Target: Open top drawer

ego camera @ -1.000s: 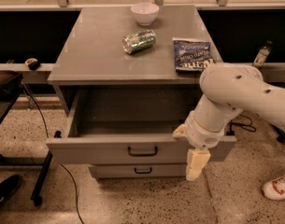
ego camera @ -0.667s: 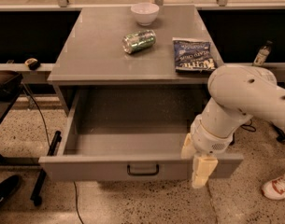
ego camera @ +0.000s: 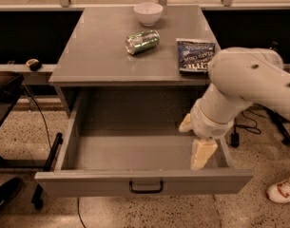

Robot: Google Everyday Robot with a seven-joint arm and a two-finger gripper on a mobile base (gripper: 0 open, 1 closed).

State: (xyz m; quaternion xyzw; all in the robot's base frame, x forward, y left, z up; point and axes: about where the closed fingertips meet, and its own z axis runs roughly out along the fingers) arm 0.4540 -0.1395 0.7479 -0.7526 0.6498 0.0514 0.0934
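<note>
The top drawer (ego camera: 87, 183) is a wide grey metal drawer pulled far out of the cabinet, with its plain grey interior (ego camera: 130, 151) showing and nothing in it. Its small black loop handle (ego camera: 146, 187) sits at the centre of the front panel. My gripper (ego camera: 200, 153), cream-coloured at the end of a white arm (ego camera: 249, 80), hangs inside the drawer at its right end, just behind the front panel and to the right of the handle. The lower drawer is hidden under the open one.
On the grey cabinet top (ego camera: 97, 56) stand a white bowl (ego camera: 148, 13), a green can (ego camera: 141, 41) on its side and a blue snack bag (ego camera: 195, 55). A black chair base (ego camera: 44, 175) is at the left. A shoe (ego camera: 281, 192) and cables (ego camera: 251, 120) are at the right.
The top drawer has slid much further out toward the camera, and my gripper has risen. The lower drawer is now covered by it.
</note>
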